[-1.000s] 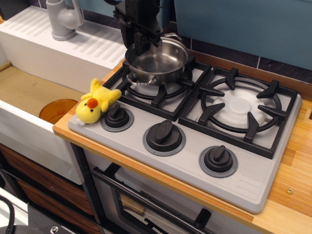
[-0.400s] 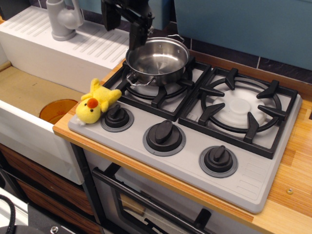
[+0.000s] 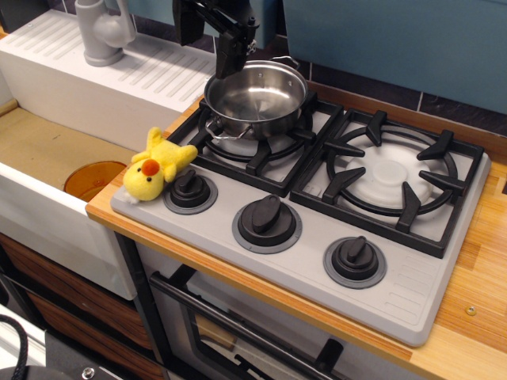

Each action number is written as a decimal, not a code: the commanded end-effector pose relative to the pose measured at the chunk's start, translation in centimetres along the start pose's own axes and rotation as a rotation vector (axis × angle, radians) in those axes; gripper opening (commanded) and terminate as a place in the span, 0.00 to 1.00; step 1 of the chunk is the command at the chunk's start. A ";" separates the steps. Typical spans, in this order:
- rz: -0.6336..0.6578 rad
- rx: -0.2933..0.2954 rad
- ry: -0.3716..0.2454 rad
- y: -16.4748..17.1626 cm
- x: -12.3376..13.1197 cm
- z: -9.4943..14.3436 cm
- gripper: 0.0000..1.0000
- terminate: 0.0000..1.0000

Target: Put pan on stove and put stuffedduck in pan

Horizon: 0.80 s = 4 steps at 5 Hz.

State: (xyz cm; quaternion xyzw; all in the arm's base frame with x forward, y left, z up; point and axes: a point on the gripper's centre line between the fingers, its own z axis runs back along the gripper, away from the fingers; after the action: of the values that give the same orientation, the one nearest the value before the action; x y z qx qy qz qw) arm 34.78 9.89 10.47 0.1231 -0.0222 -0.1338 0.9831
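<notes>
The shiny steel pan point(image 3: 255, 99) sits empty on the left burner grate of the grey stove point(image 3: 309, 198). The yellow stuffedduck point(image 3: 155, 168) with an orange beak lies on the stove's front left corner, beside the left knob point(image 3: 190, 190). My black gripper point(image 3: 207, 32) hangs open above the pan's back left rim, holding nothing. One finger point(image 3: 228, 51) points down just over the rim; the other point(image 3: 187, 24) is spread to the left.
A white sink point(image 3: 47, 119) with a drainboard and grey faucet point(image 3: 103, 32) lies left of the stove. The right burner point(image 3: 392, 178) is bare. Two more knobs point(image 3: 267, 222) line the front. A wooden counter edge point(image 3: 475, 317) runs to the right.
One second ago my gripper was down at the pan's rim. It has let go, opened and risen, then shifted slightly right. The pan has settled on the left grate. The duck has not moved.
</notes>
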 end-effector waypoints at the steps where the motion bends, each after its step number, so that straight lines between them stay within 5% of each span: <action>1: 0.018 0.041 -0.078 0.9 0.8 2.9 1.00 0.00; 2: 0.060 0.034 -0.044 0.6 -0.4 4.0 1.00 0.00; 4: 0.113 0.010 -0.115 0.2 -3.5 3.1 1.00 0.00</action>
State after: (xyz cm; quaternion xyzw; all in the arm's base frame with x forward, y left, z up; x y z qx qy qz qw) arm 30.72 10.04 11.57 0.1042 -0.0585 -0.0872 0.9890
